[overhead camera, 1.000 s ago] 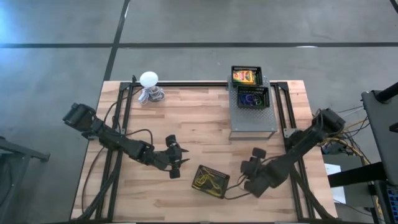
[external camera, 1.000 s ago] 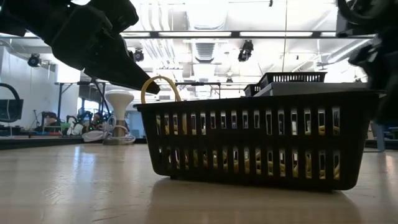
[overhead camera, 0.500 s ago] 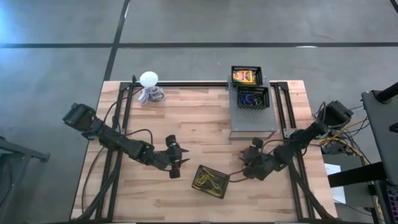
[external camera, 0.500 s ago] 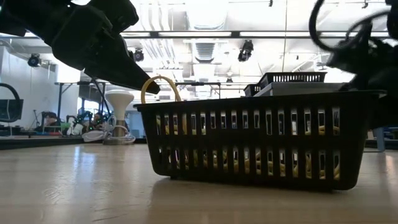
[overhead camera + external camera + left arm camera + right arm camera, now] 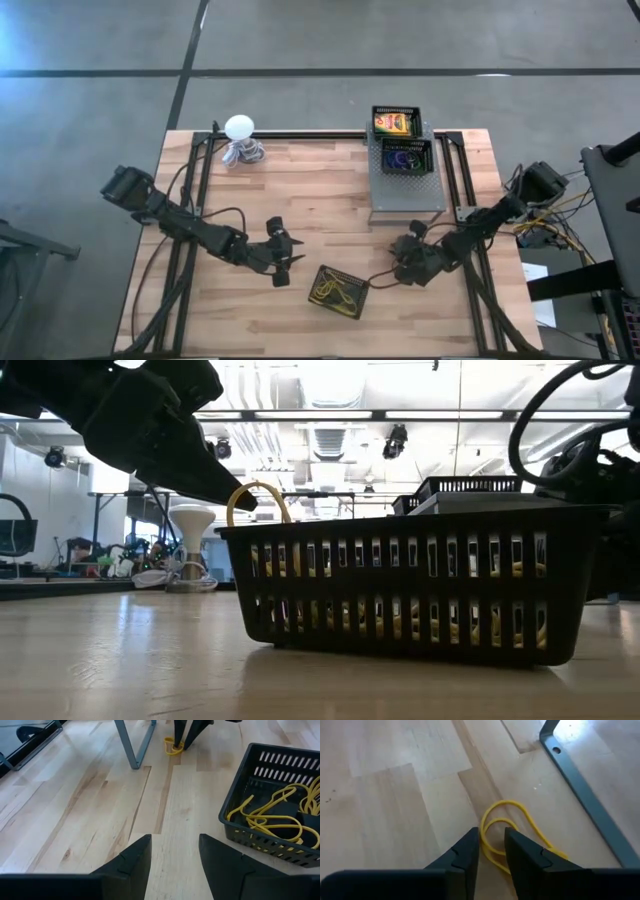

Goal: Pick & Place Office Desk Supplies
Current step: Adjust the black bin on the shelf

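A pale wooden table point(image 5: 300, 200) is carrying a black basket point(image 5: 339, 291) of yellowish rubber bands. The right gripper point(image 5: 491, 851) is pressing down over a loose rubber band point(image 5: 512, 832), jaws narrowed around one strand. The left gripper point(image 5: 172, 857) is hovering open and empty beside the basket.

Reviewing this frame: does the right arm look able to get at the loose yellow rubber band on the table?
Probably yes. The right claw is already down at the rubber band, its fingers straddling one strand on bare wood. Nothing lies between them; the metal frame leg runs beside it, apart.
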